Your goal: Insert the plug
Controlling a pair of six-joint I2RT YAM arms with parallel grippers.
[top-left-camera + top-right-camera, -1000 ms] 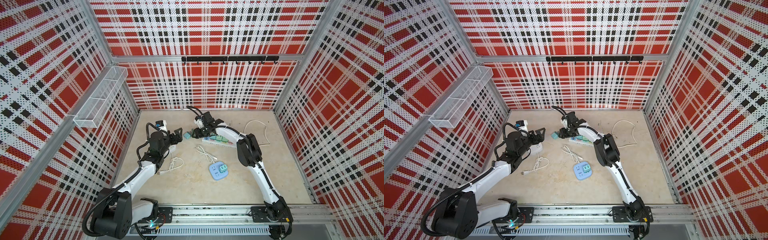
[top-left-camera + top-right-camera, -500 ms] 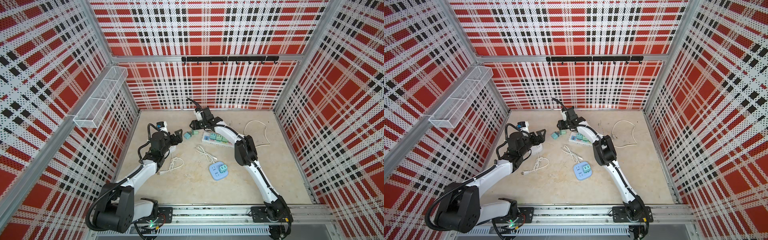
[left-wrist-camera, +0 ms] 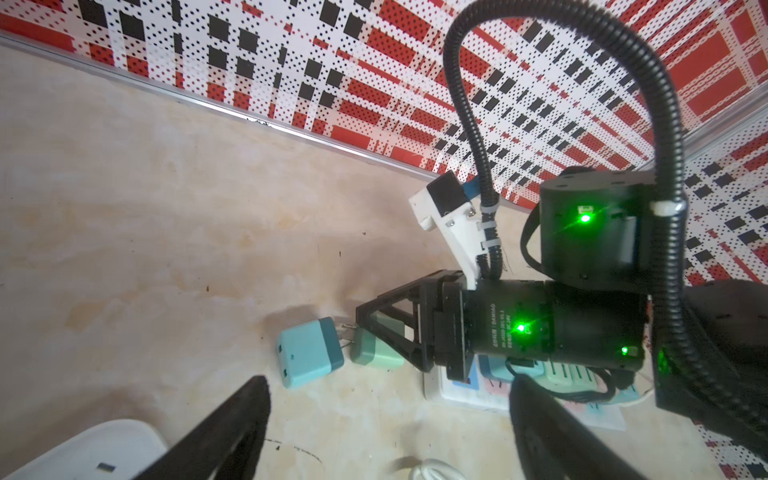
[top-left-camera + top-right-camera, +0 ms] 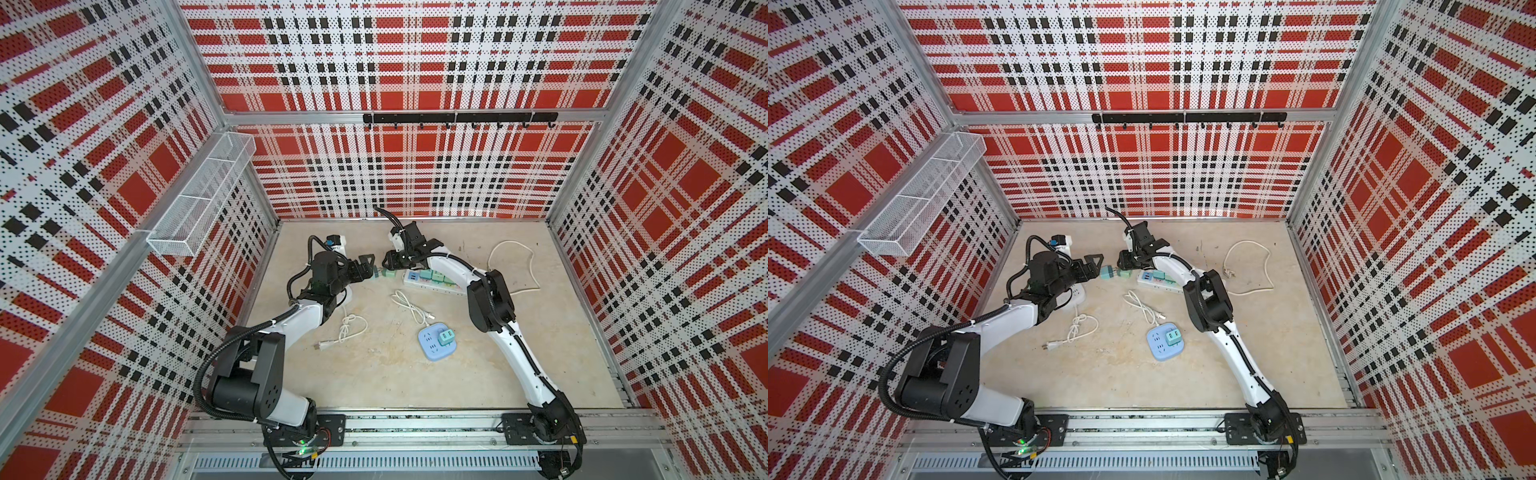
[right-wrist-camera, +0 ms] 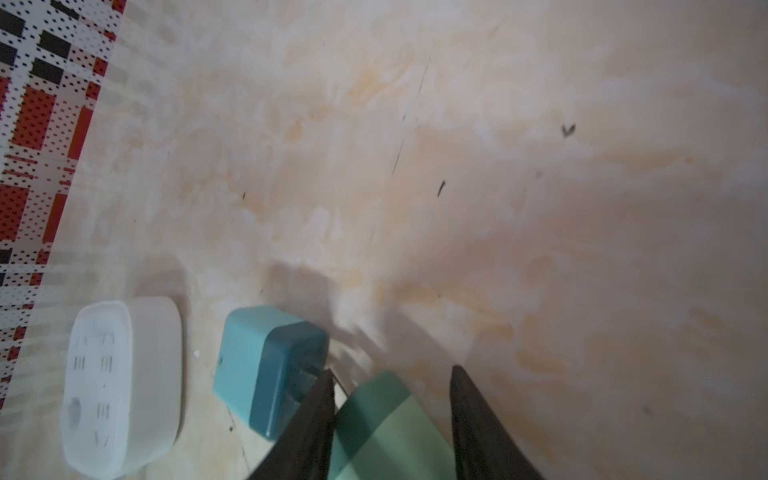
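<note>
Two loose plugs lie on the floor between my grippers: a teal plug (image 3: 309, 357) (image 5: 266, 365) (image 4: 1106, 272) and a green plug (image 5: 386, 419) (image 3: 374, 353) (image 4: 390, 274). My right gripper (image 5: 390, 370) (image 4: 391, 265) (image 4: 1125, 266) stands over the green plug with both fingers against its sides. My left gripper (image 3: 390, 415) (image 4: 365, 266) (image 4: 1094, 264) is wide open with nothing in it, a little short of the teal plug. The white power strip (image 4: 412, 279) (image 4: 1145, 279), with several plugs in it, lies just right of the green plug.
A white socket cube (image 5: 120, 386) (image 3: 83, 449) sits under my left wrist. A blue round socket (image 4: 430, 351) holds a green plug. White cables (image 4: 409, 305) (image 4: 349, 328) lie mid-floor and another (image 4: 515, 266) at the right. A wire basket (image 4: 199, 199) hangs on the left wall.
My right gripper widened, then narrowed onto the green plug, after shifting back and down beside the strip. The left arm moved toward the teal plug and stayed open.
</note>
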